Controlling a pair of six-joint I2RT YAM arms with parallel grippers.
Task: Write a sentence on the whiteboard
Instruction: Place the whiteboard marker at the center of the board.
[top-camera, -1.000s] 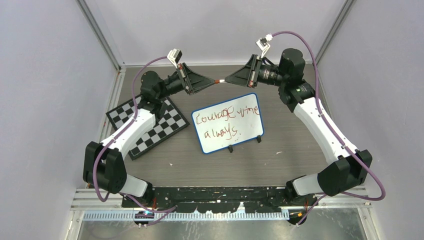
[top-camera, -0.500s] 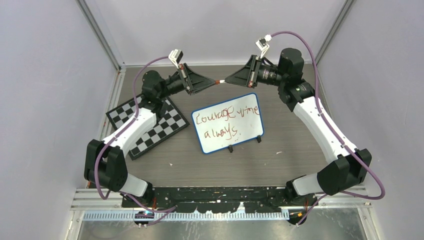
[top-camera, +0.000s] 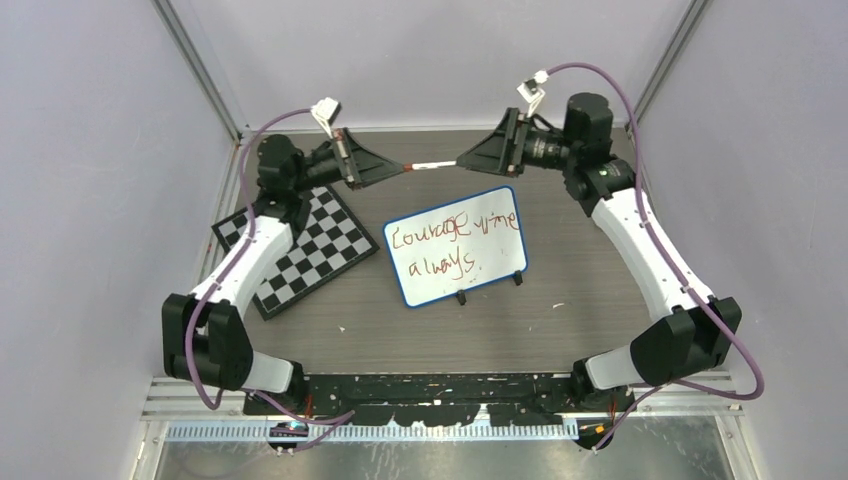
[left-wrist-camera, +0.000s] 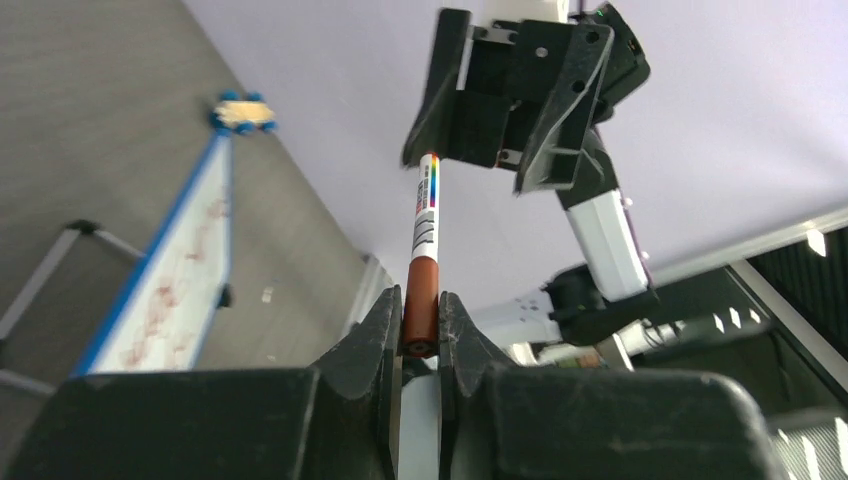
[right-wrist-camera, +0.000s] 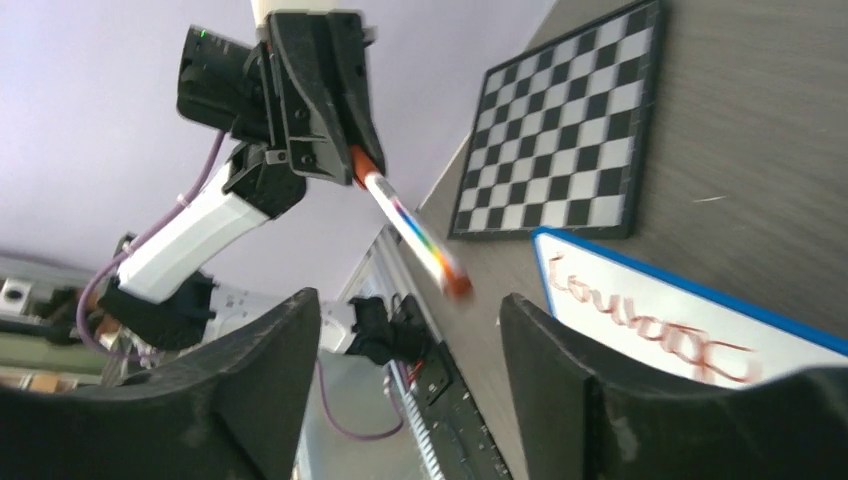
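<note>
Left pincer (left-wrist-camera: 420, 302) clenched on brown-capped white marker pen (left-wrist-camera: 425, 215). Right pincer (right-wrist-camera: 410, 302) released, fingers spread at pen's far end. Blue-framed white rectangular whiteboard (top-camera: 503, 248) stands on grey surface (top-camera: 580, 280).

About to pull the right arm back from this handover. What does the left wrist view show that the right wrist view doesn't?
Only left wrist: the right arm behind its gripper. Only right wrist: the marker's other end between the right gripper's fingers, apparently touching neither, and the chessboard. Both: the left gripper shut on the marker's brown-red end, the right gripper open wide, the marker and the whiteboard with red writing.
</note>
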